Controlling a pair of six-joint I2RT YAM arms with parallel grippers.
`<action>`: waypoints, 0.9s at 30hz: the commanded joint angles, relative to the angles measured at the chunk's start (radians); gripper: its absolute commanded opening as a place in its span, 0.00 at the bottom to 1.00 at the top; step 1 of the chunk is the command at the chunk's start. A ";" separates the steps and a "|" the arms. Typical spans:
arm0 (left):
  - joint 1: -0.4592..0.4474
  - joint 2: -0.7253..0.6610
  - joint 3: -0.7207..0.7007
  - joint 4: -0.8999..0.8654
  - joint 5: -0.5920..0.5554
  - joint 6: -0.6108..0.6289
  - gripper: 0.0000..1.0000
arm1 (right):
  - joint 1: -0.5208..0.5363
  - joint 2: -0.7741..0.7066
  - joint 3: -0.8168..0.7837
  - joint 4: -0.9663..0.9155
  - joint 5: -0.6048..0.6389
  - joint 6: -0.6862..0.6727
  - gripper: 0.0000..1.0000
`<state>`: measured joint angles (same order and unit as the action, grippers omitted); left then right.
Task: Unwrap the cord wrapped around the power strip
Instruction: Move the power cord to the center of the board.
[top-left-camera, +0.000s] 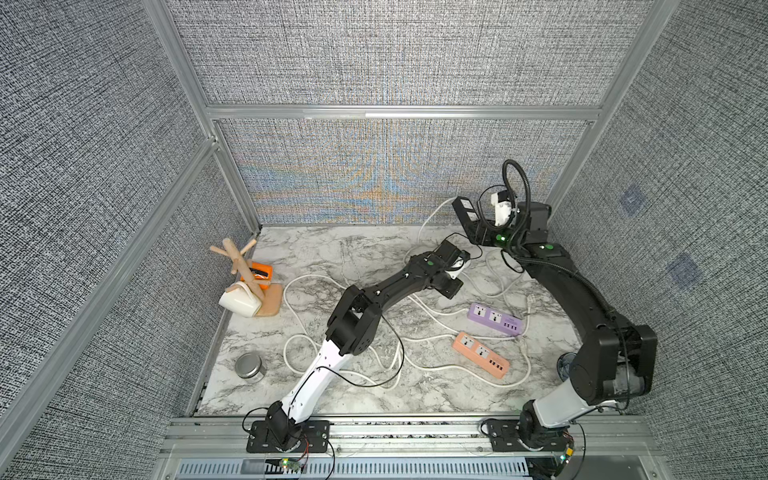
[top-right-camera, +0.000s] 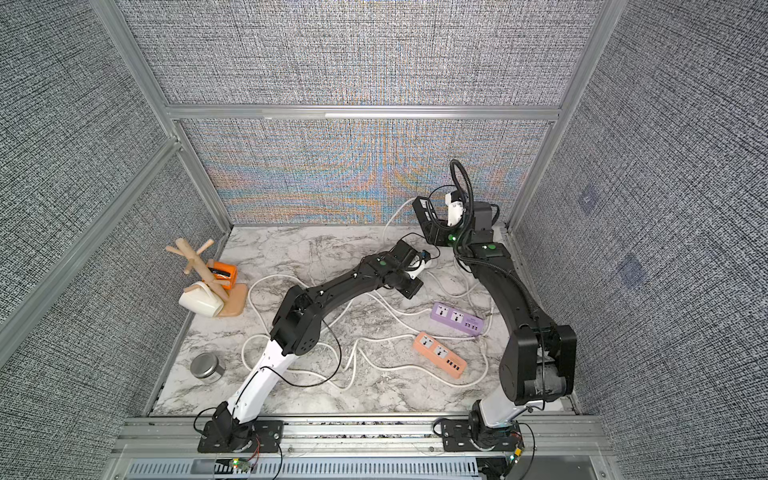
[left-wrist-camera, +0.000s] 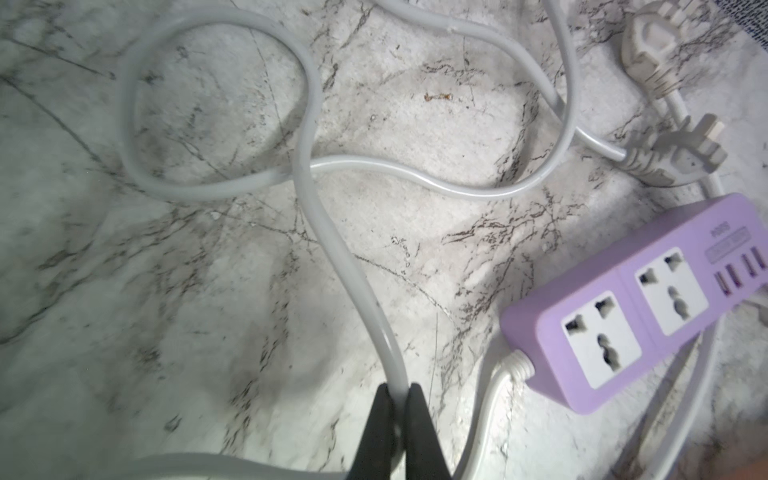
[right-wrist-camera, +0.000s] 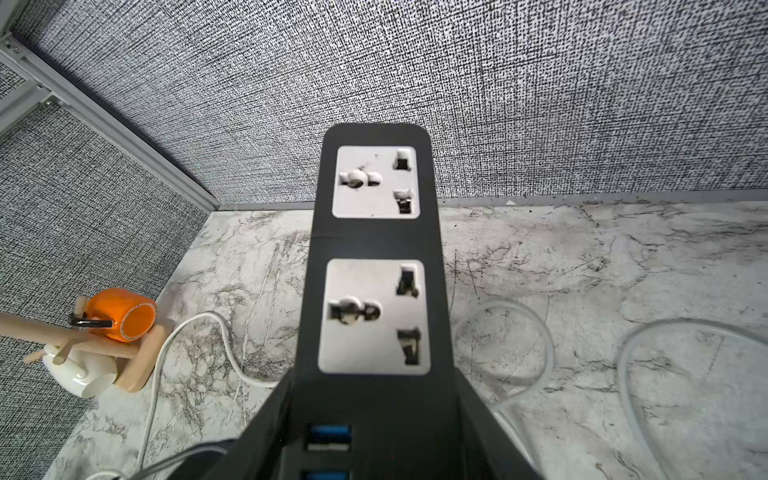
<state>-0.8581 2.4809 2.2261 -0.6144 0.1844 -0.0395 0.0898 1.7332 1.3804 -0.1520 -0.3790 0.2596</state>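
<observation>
At the near edge of the marble table (top-left-camera: 232, 399), on the left, stands a tin (top-left-camera: 250, 365). Farther in on the right, a peach power strip (top-left-camera: 480, 354) and a purple power strip (top-left-camera: 494, 319) lie flat, side by side. Just beyond the purple one is the left gripper (left-wrist-camera: 398, 388), its two dark fingers pinched tight on a white cord (left-wrist-camera: 328, 232) that runs away from them into a loop on the table. Over at the far left, a wooden mug rack (top-left-camera: 245, 270) carries a white mug (top-left-camera: 240, 301) and an orange mug (top-left-camera: 257, 272).

At the far right corner, the right gripper (right-wrist-camera: 372, 376) clamps the black power strip (top-left-camera: 465, 208) by its USB end and holds it clear of the table. The strip's long axis runs straight out from the wrist, tilted upward, sockets facing up, and the free end points at the back wall (top-left-camera: 395, 166). A white lead (top-left-camera: 420, 235) drops from that far end to the table. Whether it is the cord the left gripper holds cannot be told.
</observation>
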 joint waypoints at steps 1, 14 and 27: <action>0.001 -0.053 -0.017 -0.030 -0.048 0.017 0.00 | -0.011 -0.012 -0.003 0.033 -0.015 -0.015 0.06; 0.100 -0.450 -0.315 -0.176 -0.315 0.133 0.00 | -0.056 -0.023 0.006 -0.032 0.053 -0.105 0.04; 0.377 -0.693 -0.470 -0.180 -0.087 0.034 0.00 | -0.110 0.019 0.023 -0.099 0.196 -0.147 0.00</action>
<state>-0.5201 1.8034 1.7752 -0.8021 0.0643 0.0235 -0.0151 1.7416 1.3926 -0.2646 -0.2432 0.1337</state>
